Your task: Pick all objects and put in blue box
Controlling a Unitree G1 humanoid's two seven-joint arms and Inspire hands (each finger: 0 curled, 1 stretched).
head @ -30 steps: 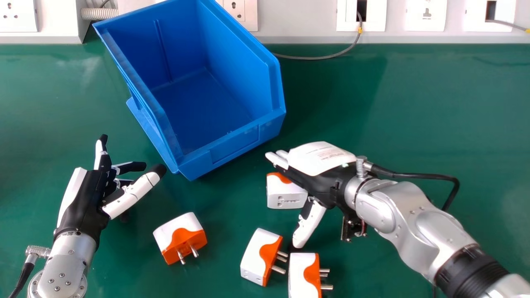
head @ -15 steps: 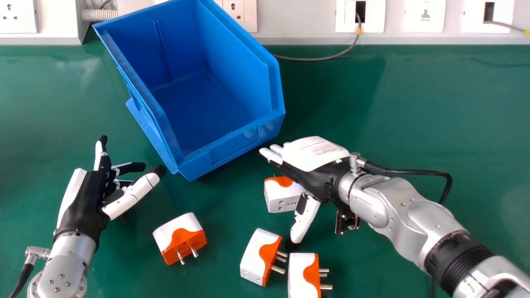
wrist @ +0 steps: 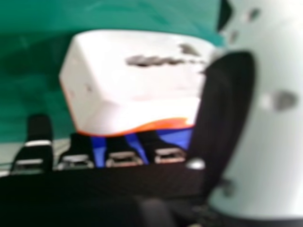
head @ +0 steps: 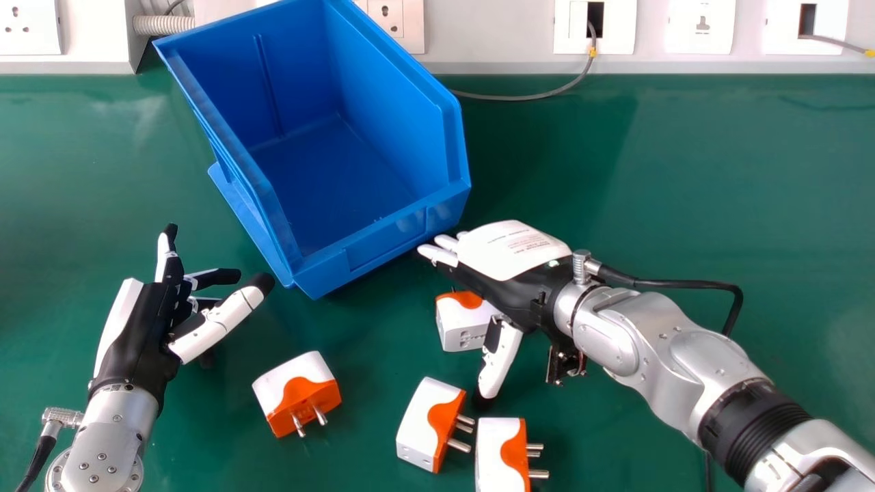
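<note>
Head view: three white-and-orange plug adapters [head: 424, 420] lie on a green table [head: 683, 171] near an empty blue box [head: 383, 240]; the open left hand [head: 140, 335] is at left. The right hand [head: 509, 273], fingers straight, thumb spread, grips nothing above a fourth adapter [head: 459, 324]. Right hand view: that adapter sits between thumb and fingers.

So the right hand [head: 526, 290] is mostly black, white printed back plate [head: 509, 249], with a black cable [head: 673, 283] and screw-dotted silver forearm [head: 711, 362] behind it.
</note>
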